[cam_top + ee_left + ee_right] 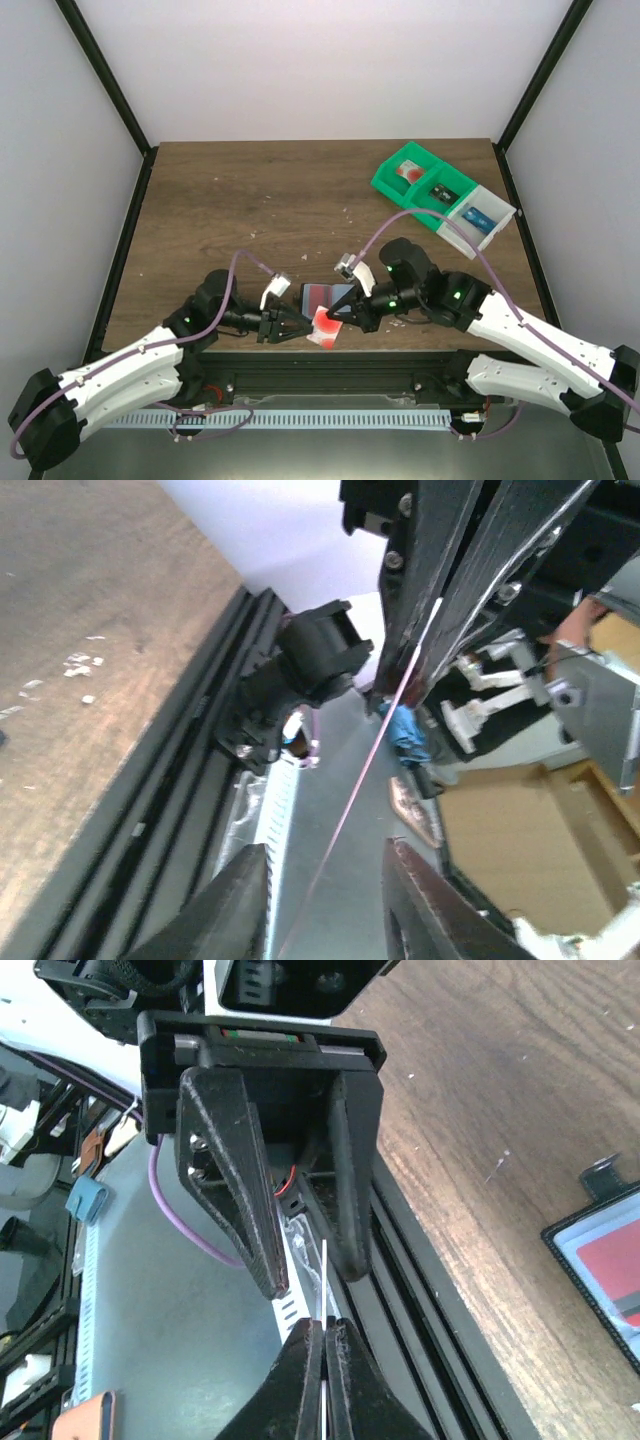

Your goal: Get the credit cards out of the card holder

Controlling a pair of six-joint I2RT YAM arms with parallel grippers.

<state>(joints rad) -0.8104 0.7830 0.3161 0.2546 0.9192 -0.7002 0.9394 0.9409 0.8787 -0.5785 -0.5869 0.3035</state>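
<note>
The card holder [320, 295] lies open on the table near the front edge, a red card showing in its pocket; the right wrist view catches one corner of the card holder [600, 1260]. A pale credit card with a red circle [325, 330] hangs in the air over the table's front edge. My right gripper [335, 317] [325, 1323] is shut on this card, seen edge-on as a thin white line [325, 1260]. My left gripper [298, 326] [325, 848] faces it, open, its fingers on either side of the card's edge [372, 750] without touching it.
A row of green and white bins [445, 200] with small items stands at the back right. Black rails [420, 1290] run along the table's front edge just under both grippers. Pale crumbs [345, 212] dot the wood.
</note>
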